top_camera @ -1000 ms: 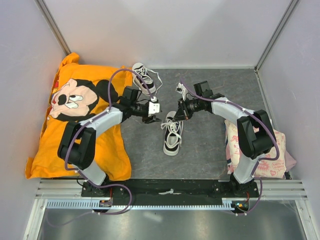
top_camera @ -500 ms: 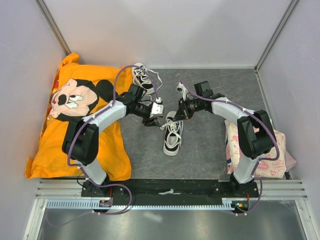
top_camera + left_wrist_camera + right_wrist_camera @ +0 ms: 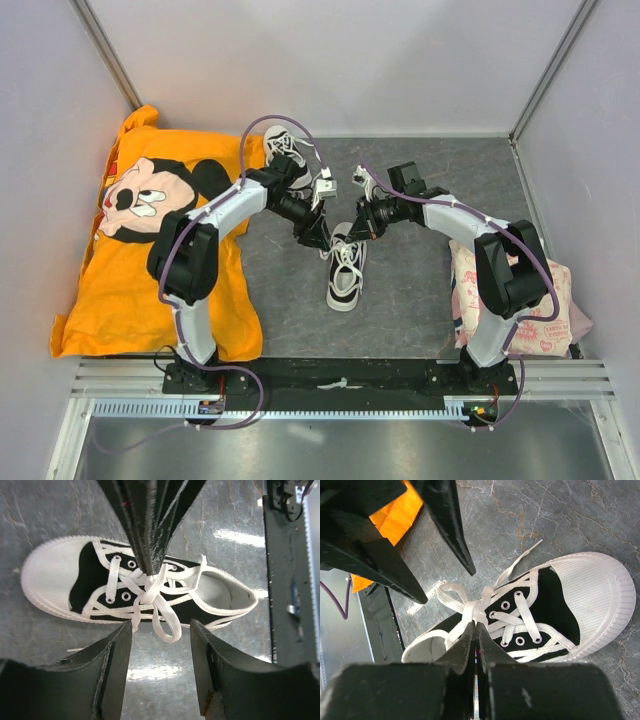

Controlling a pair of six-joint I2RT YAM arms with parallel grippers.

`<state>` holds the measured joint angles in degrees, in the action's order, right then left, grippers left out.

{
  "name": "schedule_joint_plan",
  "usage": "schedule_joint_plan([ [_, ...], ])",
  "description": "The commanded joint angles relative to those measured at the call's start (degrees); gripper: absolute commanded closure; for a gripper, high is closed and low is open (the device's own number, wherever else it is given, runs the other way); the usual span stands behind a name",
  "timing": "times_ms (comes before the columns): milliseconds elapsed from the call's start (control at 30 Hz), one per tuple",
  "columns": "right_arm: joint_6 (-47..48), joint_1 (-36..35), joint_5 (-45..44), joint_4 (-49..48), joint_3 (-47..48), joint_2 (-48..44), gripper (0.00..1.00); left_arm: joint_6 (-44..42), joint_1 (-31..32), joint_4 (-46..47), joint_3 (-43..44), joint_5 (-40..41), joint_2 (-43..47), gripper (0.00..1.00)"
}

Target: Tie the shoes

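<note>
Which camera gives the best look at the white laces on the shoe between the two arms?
Left wrist view: the laces show clearest, loop included. Right wrist view hides part behind its end effector; top view shows them tiny.

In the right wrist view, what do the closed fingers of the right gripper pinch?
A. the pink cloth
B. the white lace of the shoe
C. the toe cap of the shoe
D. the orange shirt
B: the right gripper is shut on the white lace where it crosses on the shoe.
</note>
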<state>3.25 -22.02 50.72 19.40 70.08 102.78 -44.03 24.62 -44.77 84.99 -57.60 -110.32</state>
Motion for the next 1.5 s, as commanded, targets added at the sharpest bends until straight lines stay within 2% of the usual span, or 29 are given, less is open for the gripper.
schedule_joint_plan([
  [0,1.1,-0.4,0.7,-0.3,0.5,-2.0,1.0,7.1,0.3,-4.6,4.8,-3.0,-3.1,0.43],
  [433,1.3,-0.3,0.5,-0.3,0.3,-2.2,1.0,5.3,2.6,-8.1,6.9,0.3,-7.2,0.46],
  [533,1.3,-0.3,0.6,-0.3,0.2,-2.2,1.0,5.4,2.7,-8.4,7.3,0.3,-7.7,0.52],
  [633,1.5,-0.3,0.3,0.0,0.1,-2.5,1.0,4.7,2.7,-9.7,8.0,0.2,-8.1,0.65],
  [733,3.0,-0.2,-0.3,1.4,-0.4,-3.3,1.0,2.8,2.6,-12.0,8.2,0.2,-7.8,0.83],
  [767,3.9,-0.1,-0.4,2.0,-0.5,-3.7,1.0,2.5,2.6,-12.4,8.1,0.2,-7.7,0.92],
  [833,4.7,0.4,-0.5,3.4,-0.7,-4.2,1.0,1.7,2.6,-13.3,7.5,0.3,-6.9,0.98],
  [1467,14.7,5.8,-4.0,13.3,-2.5,-5.8,1.0,-1.2,0.2,-14.4,2.6,4.3,-3.8,0.98],
])
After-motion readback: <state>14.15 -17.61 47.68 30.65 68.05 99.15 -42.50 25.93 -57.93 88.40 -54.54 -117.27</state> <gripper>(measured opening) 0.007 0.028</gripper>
